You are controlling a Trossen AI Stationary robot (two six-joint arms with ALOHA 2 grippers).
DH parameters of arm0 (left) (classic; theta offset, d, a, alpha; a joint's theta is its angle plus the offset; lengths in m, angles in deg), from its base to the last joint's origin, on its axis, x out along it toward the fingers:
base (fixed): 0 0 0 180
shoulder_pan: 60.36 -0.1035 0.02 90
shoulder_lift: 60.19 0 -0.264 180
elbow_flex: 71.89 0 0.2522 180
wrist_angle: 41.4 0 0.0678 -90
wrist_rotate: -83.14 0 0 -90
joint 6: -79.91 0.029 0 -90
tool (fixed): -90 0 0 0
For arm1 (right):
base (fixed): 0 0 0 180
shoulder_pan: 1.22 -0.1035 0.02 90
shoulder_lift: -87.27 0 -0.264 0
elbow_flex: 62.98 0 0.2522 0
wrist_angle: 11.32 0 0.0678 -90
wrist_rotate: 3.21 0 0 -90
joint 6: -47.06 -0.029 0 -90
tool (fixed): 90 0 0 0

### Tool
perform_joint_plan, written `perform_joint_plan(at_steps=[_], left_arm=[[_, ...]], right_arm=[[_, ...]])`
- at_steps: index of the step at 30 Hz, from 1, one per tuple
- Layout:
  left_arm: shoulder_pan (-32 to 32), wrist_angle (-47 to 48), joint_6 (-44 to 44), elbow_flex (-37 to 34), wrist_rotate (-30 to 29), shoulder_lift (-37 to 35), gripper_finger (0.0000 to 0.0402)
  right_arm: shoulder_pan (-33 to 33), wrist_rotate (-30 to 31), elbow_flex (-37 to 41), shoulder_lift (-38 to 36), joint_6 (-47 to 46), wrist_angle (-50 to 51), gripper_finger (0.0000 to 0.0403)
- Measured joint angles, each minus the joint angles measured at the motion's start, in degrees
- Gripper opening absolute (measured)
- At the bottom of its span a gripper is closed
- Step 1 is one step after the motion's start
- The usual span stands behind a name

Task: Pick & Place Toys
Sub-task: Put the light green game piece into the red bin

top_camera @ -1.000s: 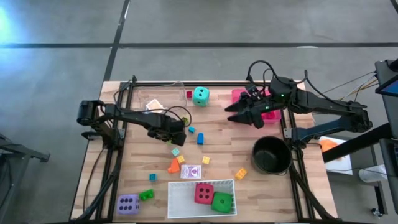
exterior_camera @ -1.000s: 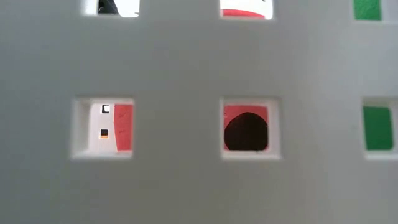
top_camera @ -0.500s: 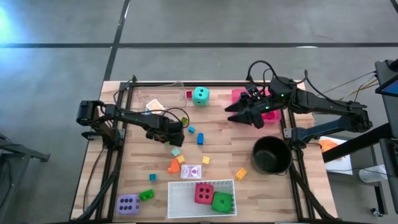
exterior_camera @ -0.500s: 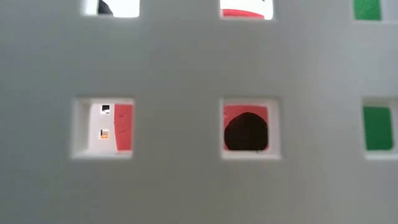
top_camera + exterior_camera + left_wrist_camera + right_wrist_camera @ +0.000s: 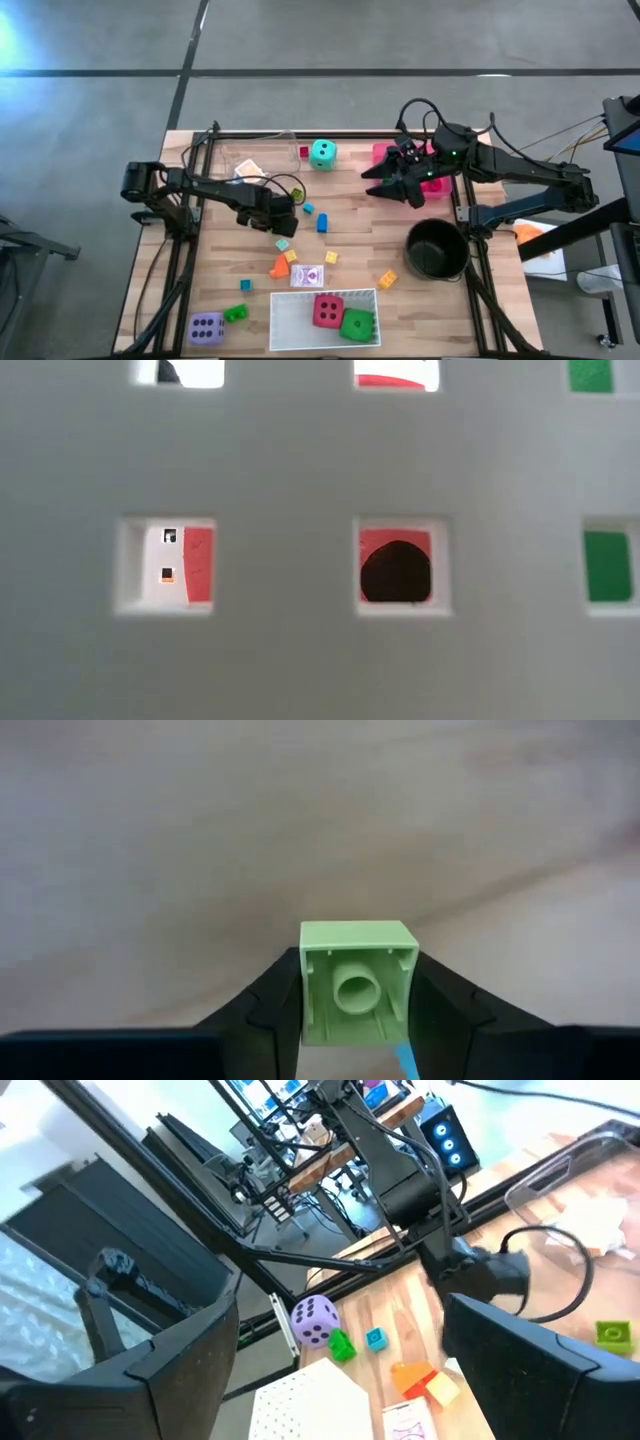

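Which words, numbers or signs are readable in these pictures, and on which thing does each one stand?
No words or numbers can be read.
Playing card: a purple pattern, too small to read.
Teal die, purple die, red die, green die: dark pips only, no digits.
Light green block between the left jaws: no lettering visible.

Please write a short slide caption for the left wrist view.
Left pincer closed around a light green block, hollow underside facing the camera, above the wooden table.
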Motion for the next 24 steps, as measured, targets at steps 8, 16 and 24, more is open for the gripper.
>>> perform_joint_plan(at_steps=[8, 16, 24], left_arm=[[-0.03, -8.40, 0.44, 0.00, 0.79, -10.90, 0.0132], [-0.08, -28.63, 1.36, 0.02, -0.21, -22.04, 0.0132], [-0.10, -54.89, 1.38, 0.04, 0.02, -23.05, 0.0132]], right_arm=[[-1.16, -1.88, 0.00, 0.00, 13.35, -0.04, 0.0343], [-3.20, 6.41, 0.00, 0.02, 29.34, -1.98, 0.0343], [-7.66, 17.96, 0.00, 0.99, 40.46, -10.00, 0.0343]])
